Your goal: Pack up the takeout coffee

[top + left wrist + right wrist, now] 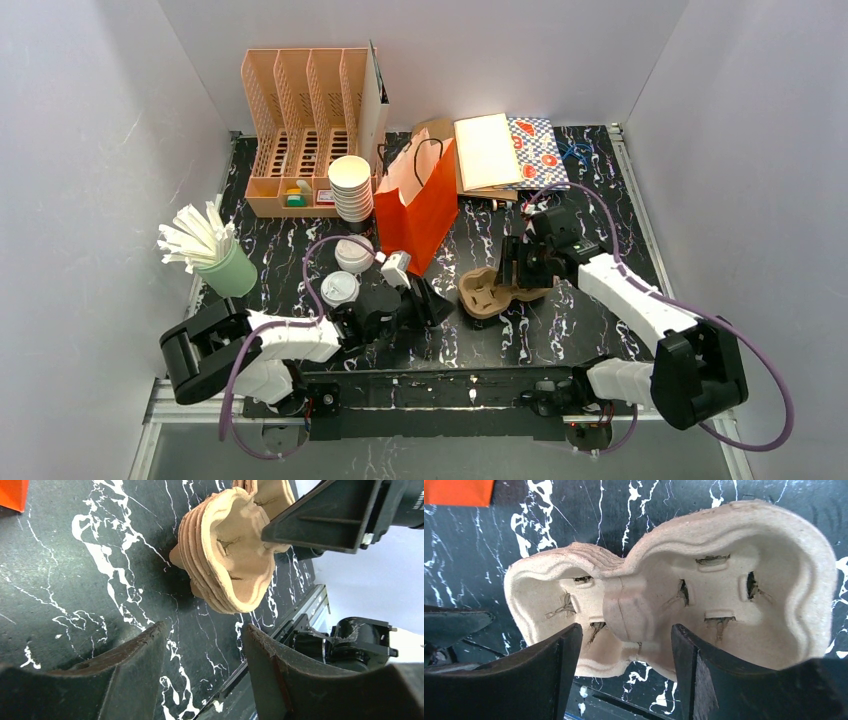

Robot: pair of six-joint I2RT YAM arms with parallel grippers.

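A white-lidded cup (339,288) stands left of my left wrist. Another white round thing (353,253) is just behind it; I cannot tell whether it is a lidded cup or a loose lid. No black-lidded cup shows. A brown pulp two-cup carrier (492,292), a nested stack, lies at the table's middle and also shows in the left wrist view (230,555) and the right wrist view (664,585). My left gripper (435,300) (205,627) is open and empty, low, just left of the carrier. My right gripper (515,270) (626,627) is open above the carrier's middle.
An orange paper bag (415,205) stands behind the carrier. A stack of lidless white cups (350,185) and a peach file organiser (300,130) are at the back left. A green holder of white straws (225,265) is at the left. Flat boxes (505,150) lie at the back right.
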